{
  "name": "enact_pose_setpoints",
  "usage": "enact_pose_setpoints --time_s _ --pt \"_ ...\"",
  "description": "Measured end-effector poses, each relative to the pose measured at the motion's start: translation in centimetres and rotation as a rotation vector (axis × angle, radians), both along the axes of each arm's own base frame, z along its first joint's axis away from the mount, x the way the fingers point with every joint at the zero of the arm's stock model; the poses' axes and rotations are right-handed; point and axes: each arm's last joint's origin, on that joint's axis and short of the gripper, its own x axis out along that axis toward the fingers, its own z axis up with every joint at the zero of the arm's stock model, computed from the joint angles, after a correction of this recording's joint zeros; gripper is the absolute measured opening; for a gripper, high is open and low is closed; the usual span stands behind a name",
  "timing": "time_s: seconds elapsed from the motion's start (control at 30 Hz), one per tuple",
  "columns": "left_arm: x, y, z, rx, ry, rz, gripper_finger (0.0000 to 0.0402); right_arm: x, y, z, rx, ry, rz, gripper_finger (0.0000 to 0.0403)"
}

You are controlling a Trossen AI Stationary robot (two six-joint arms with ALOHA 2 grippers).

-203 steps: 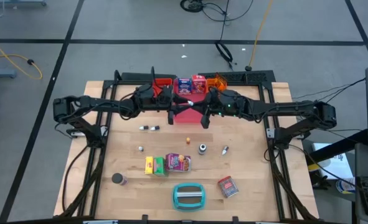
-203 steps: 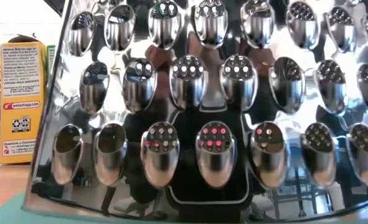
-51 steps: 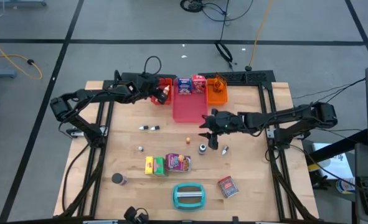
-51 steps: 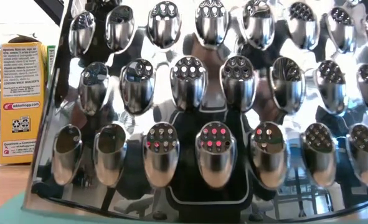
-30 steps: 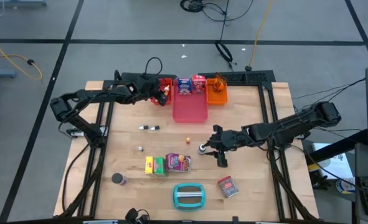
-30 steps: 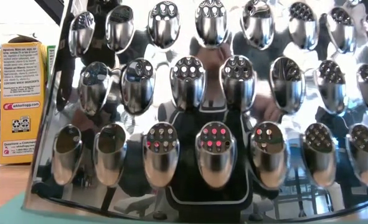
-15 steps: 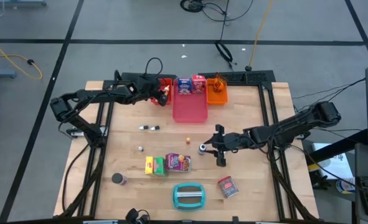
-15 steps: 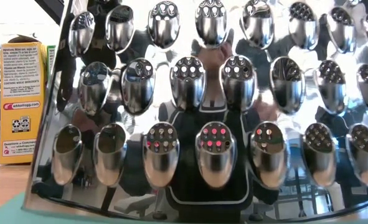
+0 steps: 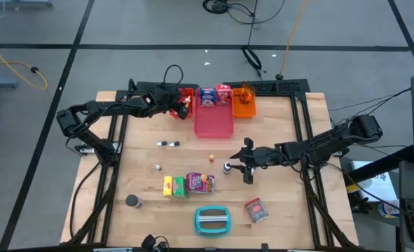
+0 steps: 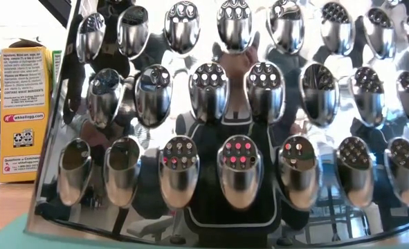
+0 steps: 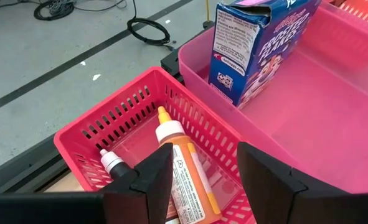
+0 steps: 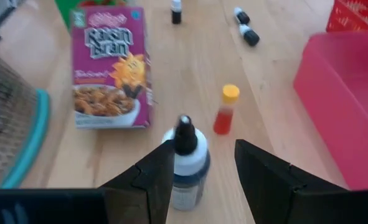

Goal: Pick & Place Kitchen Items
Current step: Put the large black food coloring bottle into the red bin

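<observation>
On the left of the high view, the left gripper (image 9: 181, 105) hovers over the red basket (image 9: 185, 93) at the far edge of the table (image 9: 284, 210). In its wrist view the fingers (image 11: 151, 180) stand spread with nothing between them. Below them, inside the red basket (image 11: 118, 118), lies an orange-labelled bottle (image 11: 187, 177) with a white cap, and beside it a smaller white-capped bottle (image 11: 112, 163) half hidden by the finger. Just beside the basket, the blue cereal box (image 11: 258, 43) stands upright in the pink tray (image 11: 333, 124), its top cut off by the frame edge.

On the bare wood nearer the middle lie two tiny dark bottles (image 9: 168, 143), a small shaker (image 9: 157, 167) too small to make out, a dark can (image 9: 132, 201), the yellow and green boxes (image 9: 173, 185), and the purple Raisin Bran box (image 9: 200, 183) lying flat. A teal-and-grey grater (image 9: 212, 220) sits at the near edge; it fills almost the whole low view (image 10: 225, 138), hiding the table behind it apart from a yellow box (image 10: 23, 111) at the side.

Further right, a little red bottle with a yellow cap (image 9: 211, 157) stands alone. The right gripper (image 9: 243, 162) is low near the white bottle with a black nozzle (image 9: 228, 167). In its wrist view the fingers (image 12: 155, 174) are partly open, and the bottle (image 12: 185, 158) stands upright between them; whether either finger touches it cannot be told. A red-white box (image 9: 256, 209) lies toward the near right corner.
</observation>
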Motion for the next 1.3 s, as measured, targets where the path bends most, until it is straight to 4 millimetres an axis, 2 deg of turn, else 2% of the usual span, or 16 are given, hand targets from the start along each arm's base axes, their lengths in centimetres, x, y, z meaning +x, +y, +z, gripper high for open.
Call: enact_pose_setpoints --time_s 0.6,0.77,0.83,1.1,1.3 --pt "0.2 -0.2 0.1 0.005 -0.005 -0.01 0.018 2.1 0.2 -2.3 0.034 -0.049 0.043 0.0164" --pt "0.3 -0.4 0.1 0.007 -0.004 -0.017 0.0179 2.2 -0.2 -2.6 0.049 -0.031 0.018 0.0133" --pt "0.3 -0.4 0.1 0.007 -0.004 -0.018 0.0179 2.1 -0.3 -2.5 0.053 -0.033 0.012 0.0112" --pt "0.5 -0.5 0.1 0.011 -0.003 -0.029 0.0179 2.2 -0.5 -2.4 0.045 -0.033 0.009 0.011" --pt "1.2 -1.0 0.6 -0.018 -0.097 -0.15 0.0179 1.7 -2.2 0.0 0.028 -0.108 -0.039 0.011"
